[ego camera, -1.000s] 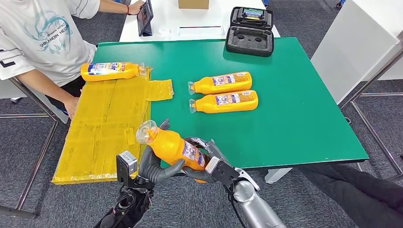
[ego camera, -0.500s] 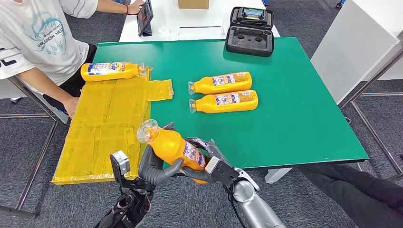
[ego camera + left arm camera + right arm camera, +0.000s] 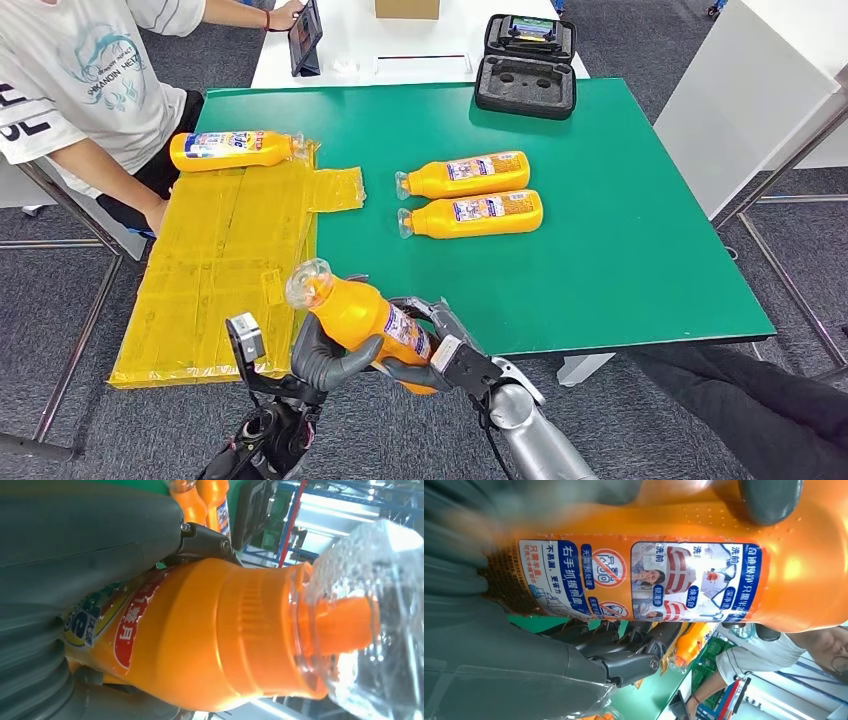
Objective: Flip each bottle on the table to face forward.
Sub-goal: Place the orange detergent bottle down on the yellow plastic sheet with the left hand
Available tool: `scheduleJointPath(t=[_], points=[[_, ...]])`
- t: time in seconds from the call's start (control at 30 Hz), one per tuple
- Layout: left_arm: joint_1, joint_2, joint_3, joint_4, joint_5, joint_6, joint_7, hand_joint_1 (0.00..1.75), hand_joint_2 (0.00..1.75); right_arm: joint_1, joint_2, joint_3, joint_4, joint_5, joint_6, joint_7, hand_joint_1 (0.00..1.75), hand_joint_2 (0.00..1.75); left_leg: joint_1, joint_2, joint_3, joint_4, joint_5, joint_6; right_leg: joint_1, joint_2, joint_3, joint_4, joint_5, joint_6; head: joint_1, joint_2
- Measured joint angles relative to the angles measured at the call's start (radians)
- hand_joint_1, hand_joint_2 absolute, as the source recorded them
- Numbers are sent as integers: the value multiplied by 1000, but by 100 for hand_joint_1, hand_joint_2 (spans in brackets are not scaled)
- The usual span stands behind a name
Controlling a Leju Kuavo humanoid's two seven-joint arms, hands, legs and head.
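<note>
Orange bottle (image 3: 362, 318) gripped between left robot hand (image 3: 322, 358) and right robot hand (image 3: 428, 352).

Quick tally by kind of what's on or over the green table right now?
Orange bottles: 4 (held, on the yellow sheet, two on green)
Yellow sheet: 1
Black case: 1
Total: 6

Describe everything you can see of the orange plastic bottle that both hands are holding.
The orange plastic bottle has a clear domed cap over an orange spout and a printed label with blue and white panels. It is lifted at the near edge of the green table, tilted with its cap up and toward the left. The left hand and the right hand both grip its body.
</note>
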Motion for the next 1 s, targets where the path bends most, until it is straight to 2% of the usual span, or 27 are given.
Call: scheduleJointPath(t=[0.37,0.4,0.47,0.5,0.53,0.6,1.0], points=[[-2,0,3,1,-55,32,-5,175,175,1,0,-6,0,12,0,1,175,175,0,0,0,0,0,0,0,0,0,0,0,0,0,0],[-2,0,3,1,-58,34,-6,175,175,1,0,-7,0,12,0,1,161,175,0,0,0,0,0,0,0,0,0,0,0,0,0,0],[-3,0,2,1,-75,50,-10,175,175,1,0,-7,0,12,0,2,74,175,0,0,0,0,0,0,0,0,0,0,0,0,0,0],[-3,0,2,1,-90,66,-12,175,175,1,1,-8,0,12,0,3,31,131,0,0,0,0,0,0,0,0,0,0,0,0,0,0],[-3,0,2,1,-107,84,-15,175,175,1,1,-8,0,12,-1,5,0,87,0,0,0,0,0,0,0,0,0,0,0,0,0,0],[-2,0,1,1,-133,116,-17,175,175,1,2,-11,0,11,-6,11,0,0,0,0,0,0,0,0,0,0,0,0,0,0,0,0],[11,0,30,-7,-142,235,-18,175,175,3,10,-24,-45,-46,-46,35,0,0,0,0,0,0,0,0,0,0,0,0,0,0,0,0]])
